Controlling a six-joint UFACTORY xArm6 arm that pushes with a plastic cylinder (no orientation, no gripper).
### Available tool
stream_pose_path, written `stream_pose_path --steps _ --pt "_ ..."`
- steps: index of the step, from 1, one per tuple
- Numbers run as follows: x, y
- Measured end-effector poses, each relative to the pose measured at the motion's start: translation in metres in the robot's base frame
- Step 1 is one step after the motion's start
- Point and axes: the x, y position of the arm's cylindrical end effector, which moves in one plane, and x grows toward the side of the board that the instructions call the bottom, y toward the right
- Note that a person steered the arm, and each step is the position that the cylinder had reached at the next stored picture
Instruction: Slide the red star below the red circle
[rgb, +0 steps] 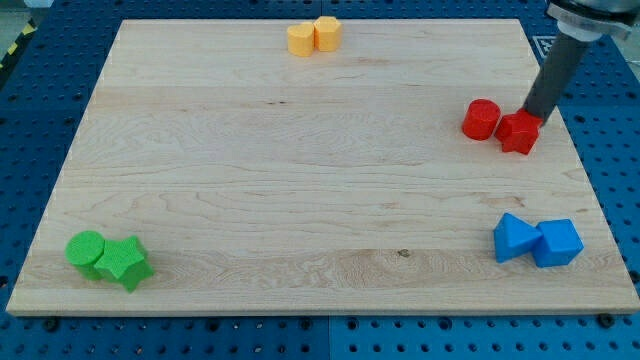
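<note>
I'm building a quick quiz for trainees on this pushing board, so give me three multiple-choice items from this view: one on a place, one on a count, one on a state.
1. Where is the red star relative to the red circle?
A. Right beside it, on the view's right
B. Far off at the view's left edge
C. On top of it

2. How many blocks lie on the board?
A. Four
B. Six
C. Eight

3. Where is my tip?
A. At the red star's upper edge
B. Between the green blocks
C. Beside the yellow blocks

Answers:
1. A, since the star sits just right of the circle and slightly lower.
2. C, since there are four pairs: yellow, red, blue, green.
3. A, since the rod ends at the star's top, on its right side.
</note>
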Motion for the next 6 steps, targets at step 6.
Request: stream_pose_path --steps 6 --pt "0.028 -0.006"
